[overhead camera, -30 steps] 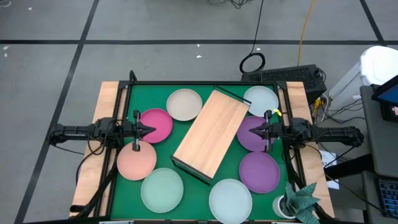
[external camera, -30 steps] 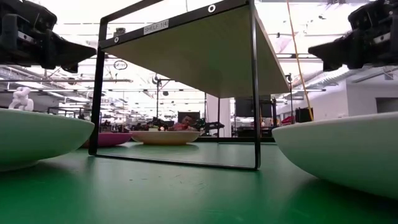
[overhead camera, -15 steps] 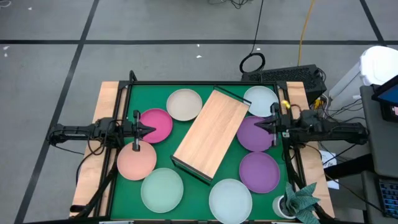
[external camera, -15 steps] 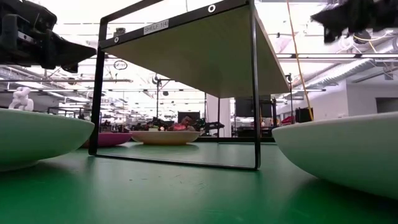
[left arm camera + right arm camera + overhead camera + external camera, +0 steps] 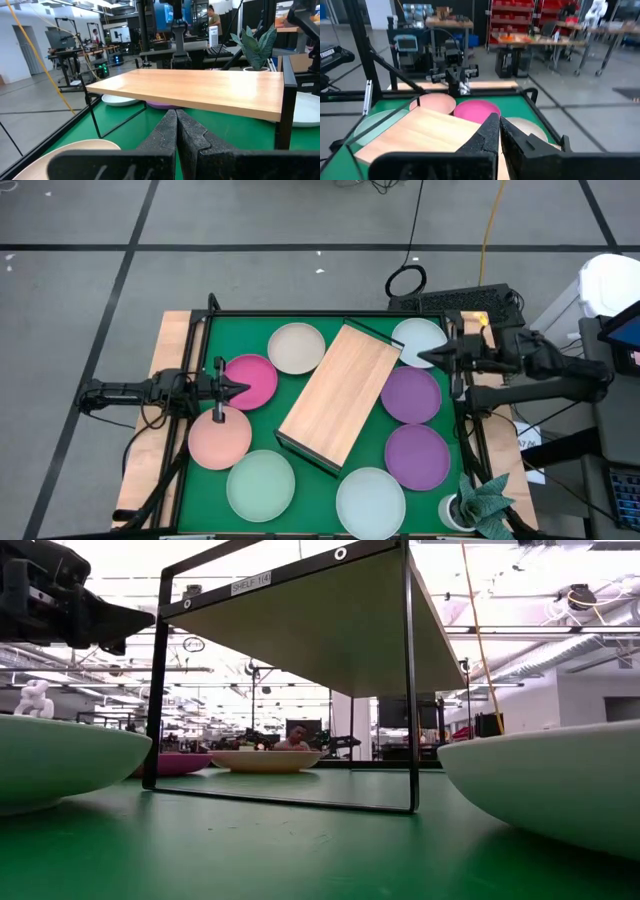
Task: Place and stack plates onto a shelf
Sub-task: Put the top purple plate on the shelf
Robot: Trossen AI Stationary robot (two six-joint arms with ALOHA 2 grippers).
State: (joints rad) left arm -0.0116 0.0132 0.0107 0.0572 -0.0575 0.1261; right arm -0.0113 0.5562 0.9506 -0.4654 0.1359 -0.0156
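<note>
Right end effector (image 5: 424, 357), fingers pressed together and empty, hangs over our whitish plate (image 5: 415, 337) at the worktop's far right corner, apparently lining up a first pick for the bare shelf (image 5: 340, 393).

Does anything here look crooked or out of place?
Only the shelf: it sits diagonally across the green mat instead of square with its edges. The plates lie flat around it, none on top yet.

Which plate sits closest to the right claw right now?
The whitish plate at the far right corner; the right claw hovers over its edge, while the purple plates lie nearer the front.
</note>
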